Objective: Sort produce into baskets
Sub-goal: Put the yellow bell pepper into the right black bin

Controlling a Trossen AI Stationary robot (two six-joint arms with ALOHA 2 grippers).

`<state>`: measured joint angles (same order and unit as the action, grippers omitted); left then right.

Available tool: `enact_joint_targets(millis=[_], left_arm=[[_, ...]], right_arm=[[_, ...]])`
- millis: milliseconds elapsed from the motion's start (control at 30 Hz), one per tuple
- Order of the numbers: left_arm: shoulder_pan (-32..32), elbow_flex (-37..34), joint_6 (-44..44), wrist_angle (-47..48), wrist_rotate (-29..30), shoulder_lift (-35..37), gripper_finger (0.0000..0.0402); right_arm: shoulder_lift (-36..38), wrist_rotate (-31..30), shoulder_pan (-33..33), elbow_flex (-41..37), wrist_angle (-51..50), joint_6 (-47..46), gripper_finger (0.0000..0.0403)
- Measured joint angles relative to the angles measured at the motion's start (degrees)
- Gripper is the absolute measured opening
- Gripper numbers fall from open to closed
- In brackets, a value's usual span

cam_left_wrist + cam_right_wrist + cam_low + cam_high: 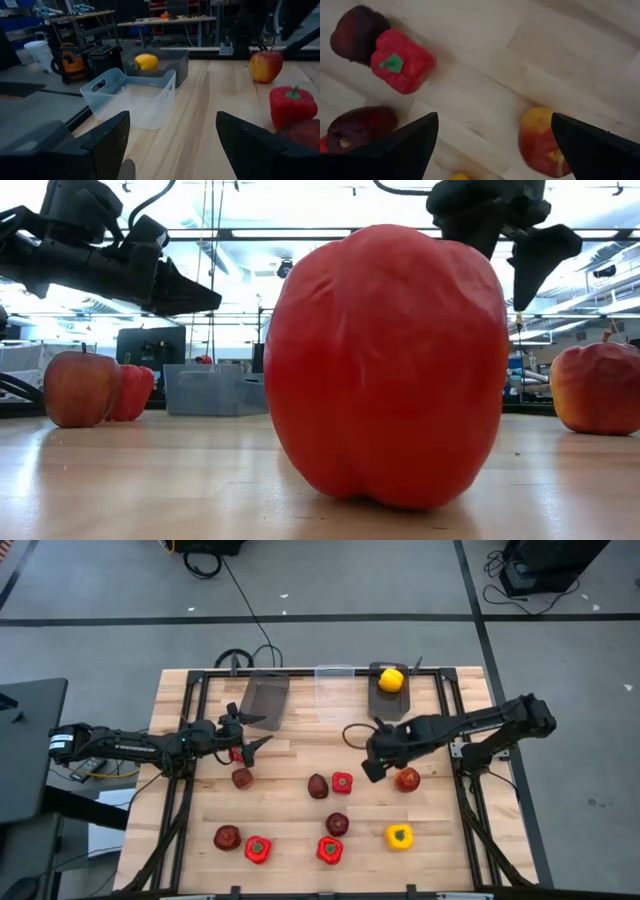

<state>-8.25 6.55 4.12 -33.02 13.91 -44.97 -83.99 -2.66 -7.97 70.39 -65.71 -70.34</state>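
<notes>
One yellow pepper point(391, 679) is sitting in the far-right bin point(374, 690); remaining produce is lying on the worktop point(290, 850); left hand point(247, 730) and right hand point(385, 762) are hovering open, empty.

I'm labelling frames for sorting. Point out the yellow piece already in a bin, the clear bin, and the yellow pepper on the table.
yellow piece point(391, 679), high view, its top.
clear bin point(150, 102), left wrist view, its front wall.
yellow pepper point(399, 836), high view, its top.

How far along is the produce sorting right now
Done: one yellow pepper sits in the right grey basket. In hand: nothing; the right pincer hangs open beside a red-yellow apple, the left pincer open. Left: the other pieces on the table; clear basket and left grey basket look empty.
</notes>
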Motion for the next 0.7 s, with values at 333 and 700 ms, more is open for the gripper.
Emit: enact_joint_targets(millis=[333, 700], left_arm=[[-0.1, 0.0, 3.1, -0.2, -0.7, 0.0, 0.0303], [-0.4, 1.4, 3.1, 1.1, -0.8, 0.0, 0.0303]], right_arm=[[-0.4, 2.6, -3.7, 0.0, 2.9, -3.5, 0.0395], [-0.4, 7.2, -8.7, 0.0, 19.6, -0.1, 0.0387]])
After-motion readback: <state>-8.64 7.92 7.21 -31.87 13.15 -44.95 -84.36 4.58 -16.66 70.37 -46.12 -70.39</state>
